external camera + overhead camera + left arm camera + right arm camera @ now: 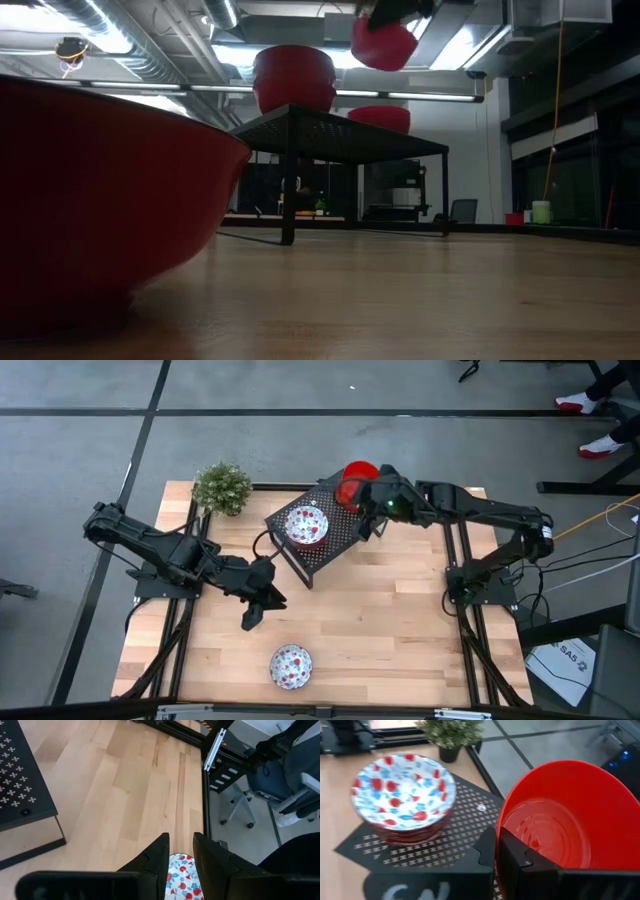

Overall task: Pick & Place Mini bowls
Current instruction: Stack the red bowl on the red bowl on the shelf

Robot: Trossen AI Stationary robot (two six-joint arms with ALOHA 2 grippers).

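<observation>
A plain red mini bowl (357, 478) is in my right gripper (374, 490), above the far right corner of the black mesh rack (325, 550); the low view shows it in the air (383, 42). A floral bowl (306, 525) tops a small stack of red bowls (293, 78) on the rack. Another red bowl (378, 118) rests on the rack behind the stack. A second floral bowl (291, 665) sits on the table near its near edge. My left gripper (258, 610) hovers open over the table's middle, left of the rack, with that near bowl (182, 877) showing past its fingers. My right gripper (498, 837) has the red bowl by its rim (501, 827), one finger (487, 852) outside the wall and one (525, 862) inside. The fingers come from the table's right side. The bowl is lifted clear of the rack and tilted.
A small green potted plant (222, 487) stands at the table's far left corner, beside the rack. Bare wood lies between the rack and the near bowl. In the low view a red bowl wall (100, 200) fills the left, close to the camera.
</observation>
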